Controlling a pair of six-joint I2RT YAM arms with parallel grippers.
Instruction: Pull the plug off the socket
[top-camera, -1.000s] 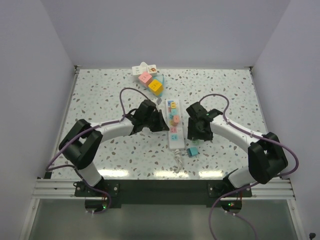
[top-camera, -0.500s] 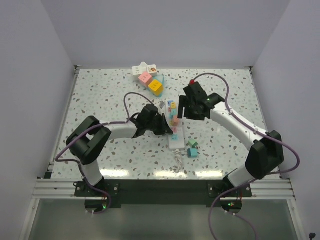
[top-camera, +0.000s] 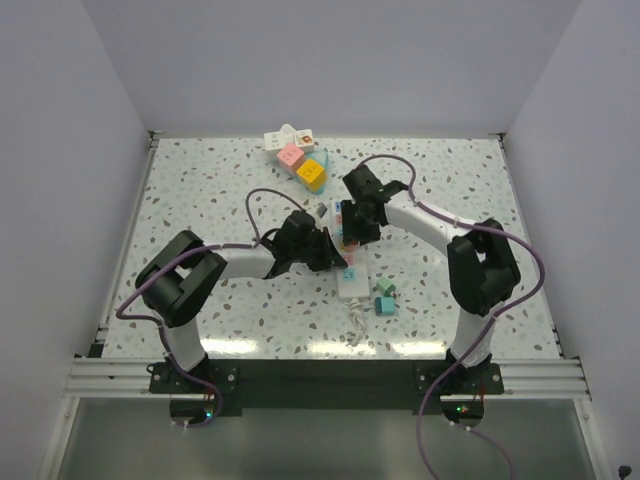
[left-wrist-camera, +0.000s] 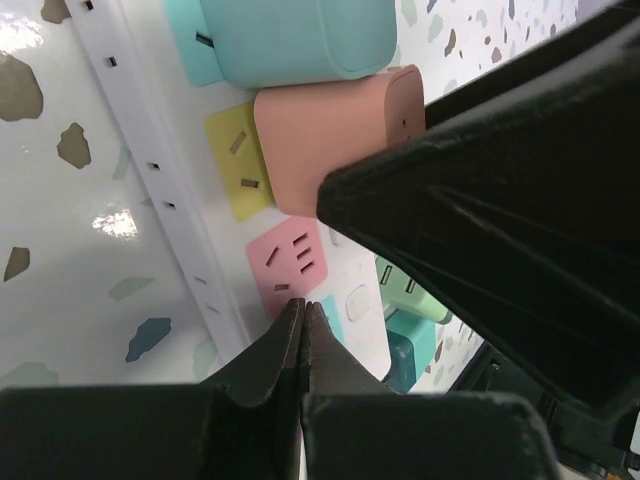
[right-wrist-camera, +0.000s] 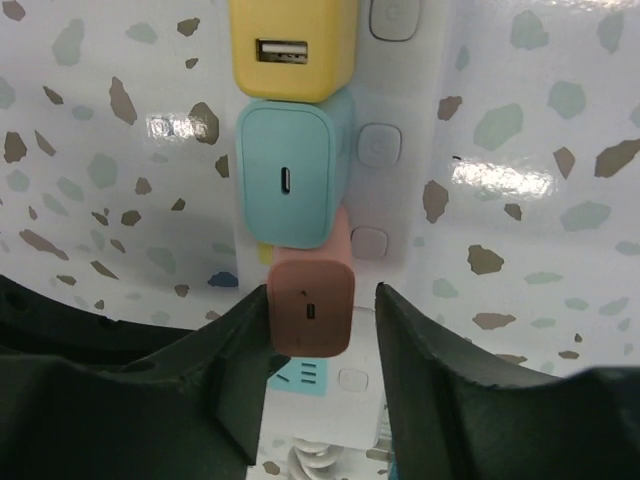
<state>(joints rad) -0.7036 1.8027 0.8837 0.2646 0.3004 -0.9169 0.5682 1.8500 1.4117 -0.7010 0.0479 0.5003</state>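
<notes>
R wrist view: main risk is an off-centre grab. The salmon plug (right-wrist-camera: 310, 310) sits seated in the power strip (right-wrist-camera: 400, 130), butted against a teal plug (right-wrist-camera: 290, 175), w/ a yellow USB plug (right-wrist-camera: 295, 45) beyond. If I clamp skewed, I prob. clip the teal one, or the salmon one twists out of my hold. R gripper (right-wrist-camera: 320, 300) is part open and straddles the salmon plug. One finger looks to touch its side; the other is just apart, w/ a sliver of white strip showing btwn. Not clamped, nothing held.

L wrist view: risk is the strip lifting w/ the plug if my hold-down slips. L gripper (left-wrist-camera: 303, 318) is clenched tight and empty, tips at the strip just beside an empty pink socket (left-wrist-camera: 290, 265). Contact looks likely, can't confirm.

Top view: both arms crowd over the strip on the bench (top-camera: 200, 200), so a crooked pull could knock the wrists together. Two loose plugs, one mint-green and one teal, lie near the strip's near end. A heap of adapters (top-camera: 295, 158) sits at the far side.
</notes>
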